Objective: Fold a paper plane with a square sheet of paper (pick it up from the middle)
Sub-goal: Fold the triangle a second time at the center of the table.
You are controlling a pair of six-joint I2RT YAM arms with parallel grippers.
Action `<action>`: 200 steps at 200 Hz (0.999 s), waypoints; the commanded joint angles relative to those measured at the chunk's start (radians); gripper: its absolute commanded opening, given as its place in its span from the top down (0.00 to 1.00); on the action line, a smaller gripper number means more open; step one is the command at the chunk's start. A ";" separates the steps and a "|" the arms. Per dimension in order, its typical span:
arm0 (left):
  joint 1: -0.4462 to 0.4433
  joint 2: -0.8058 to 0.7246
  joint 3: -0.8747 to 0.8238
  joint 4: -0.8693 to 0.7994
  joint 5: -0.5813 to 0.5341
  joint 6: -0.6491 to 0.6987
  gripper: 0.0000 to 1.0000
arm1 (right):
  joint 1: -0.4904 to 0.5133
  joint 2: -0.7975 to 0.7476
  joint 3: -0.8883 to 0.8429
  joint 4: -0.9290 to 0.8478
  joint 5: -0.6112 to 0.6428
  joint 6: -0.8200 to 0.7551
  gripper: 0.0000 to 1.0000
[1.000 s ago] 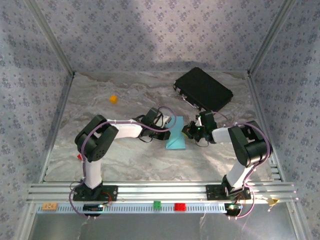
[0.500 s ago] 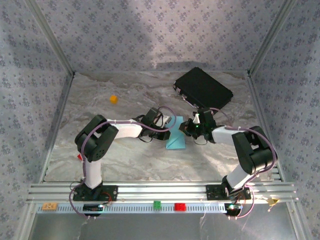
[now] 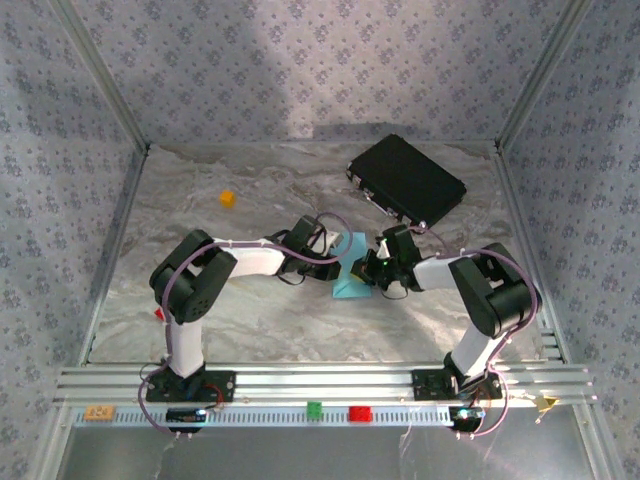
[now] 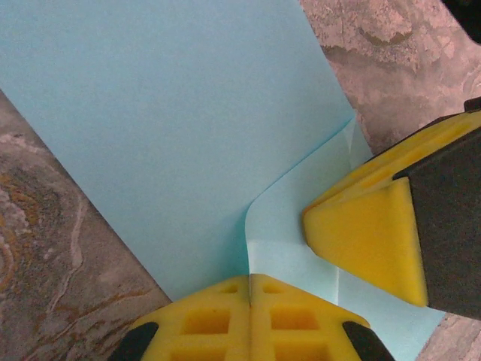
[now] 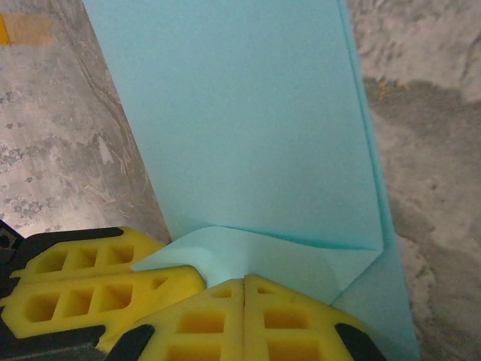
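The square sheet of paper [image 3: 347, 287] [image 4: 165, 113] [image 5: 240, 128] is light blue and lies mid-table, folded over with a paler flap turned back. My left gripper [image 3: 337, 262] [image 4: 250, 289] is shut at the sheet's left side. A paper edge runs straight into the seam between its jaws. My right gripper [image 3: 371, 268] [image 5: 246, 292] is shut too, with its tips resting on the pale flap from the right. The two grippers nearly touch. The right gripper's fingers [image 4: 361, 233] show in the left wrist view, and the left gripper's fingers [image 5: 90, 297] show in the right wrist view.
A black rectangular case [image 3: 407, 178] lies at the back right, close behind the right arm. A tiny orange cube [image 3: 227, 198] sits at the back left. Metal frame rails run along both sides and the near edge.
My right gripper has moved left onto the paper, close to the left gripper. The sheet still lies in the same place, about as folded as before. The left arm has barely moved.
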 commanded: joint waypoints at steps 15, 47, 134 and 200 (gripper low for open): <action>0.006 -0.010 0.002 -0.060 0.001 0.007 0.96 | -0.008 0.019 -0.034 -0.064 0.042 -0.005 0.97; 0.016 -0.073 0.009 -0.092 -0.015 -0.023 0.79 | -0.009 0.020 -0.025 -0.070 0.045 -0.008 0.97; 0.007 -0.122 0.034 -0.146 0.202 -0.059 0.91 | -0.012 0.015 -0.027 -0.074 0.052 -0.005 0.97; -0.028 -0.001 0.124 -0.177 0.289 -0.052 0.93 | -0.016 0.011 -0.028 -0.076 0.053 -0.006 0.98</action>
